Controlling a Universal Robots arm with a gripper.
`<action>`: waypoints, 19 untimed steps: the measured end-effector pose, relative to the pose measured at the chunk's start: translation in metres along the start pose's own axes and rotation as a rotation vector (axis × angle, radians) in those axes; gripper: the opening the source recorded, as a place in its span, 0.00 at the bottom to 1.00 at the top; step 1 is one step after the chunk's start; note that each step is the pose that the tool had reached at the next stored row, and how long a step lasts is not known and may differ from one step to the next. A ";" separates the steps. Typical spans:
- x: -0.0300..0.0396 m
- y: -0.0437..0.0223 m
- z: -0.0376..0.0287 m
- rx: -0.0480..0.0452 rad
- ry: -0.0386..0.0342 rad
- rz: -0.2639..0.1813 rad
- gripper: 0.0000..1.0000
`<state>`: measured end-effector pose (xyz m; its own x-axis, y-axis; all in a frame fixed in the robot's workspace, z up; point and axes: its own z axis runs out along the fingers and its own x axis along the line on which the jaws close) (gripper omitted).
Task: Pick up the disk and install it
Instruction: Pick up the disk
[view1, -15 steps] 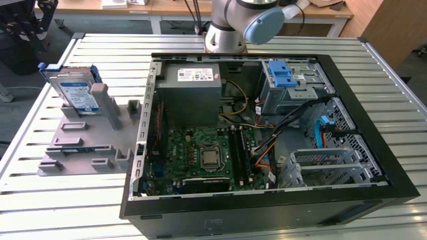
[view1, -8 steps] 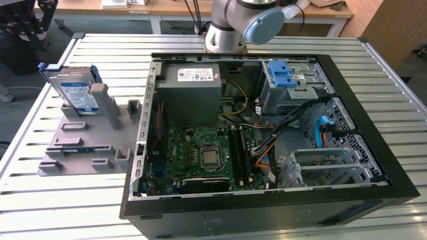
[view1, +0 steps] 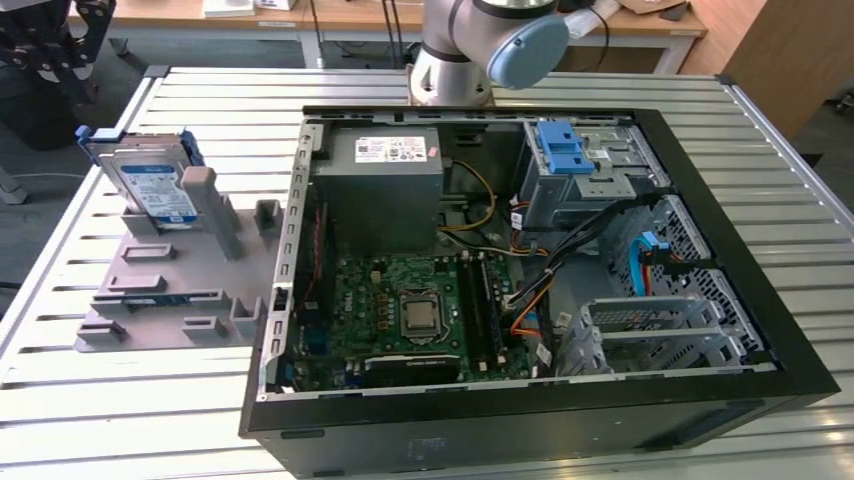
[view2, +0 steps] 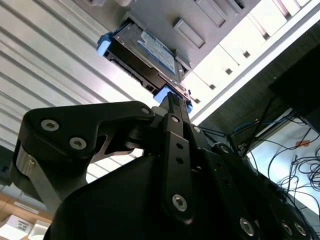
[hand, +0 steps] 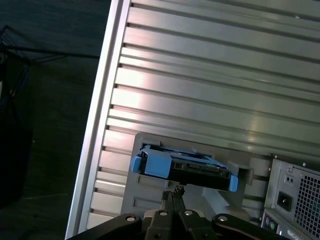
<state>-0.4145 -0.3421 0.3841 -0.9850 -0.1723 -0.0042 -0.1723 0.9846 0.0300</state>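
Blue-framed disk (view1: 150, 185) stands on edge in the grey holder (view1: 147, 300) on the slatted table (view1: 200, 90), at the exterior view's left of the open computer case (view1: 534, 250). The gripper (hand: 172, 192) hangs over it, apart, closed up, holding nothing. Risk: descending closed strikes the disk's edge; an off-centre grip jams it in the slot

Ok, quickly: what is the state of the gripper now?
Gripper: closed, holding nothing; the silver rectangular disk with blue plastic frame stands in its grey plastic holder.
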 end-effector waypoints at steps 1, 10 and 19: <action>0.0000 0.0000 0.0001 0.0000 0.0001 -0.003 0.11; 0.0002 0.0000 0.0004 -0.0001 0.0007 -0.023 0.11; 0.0005 0.0001 0.0006 -0.0002 0.0014 -0.048 0.11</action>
<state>-0.4150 -0.3421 0.3835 -0.9757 -0.2191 -0.0043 -0.2191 0.9752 0.0300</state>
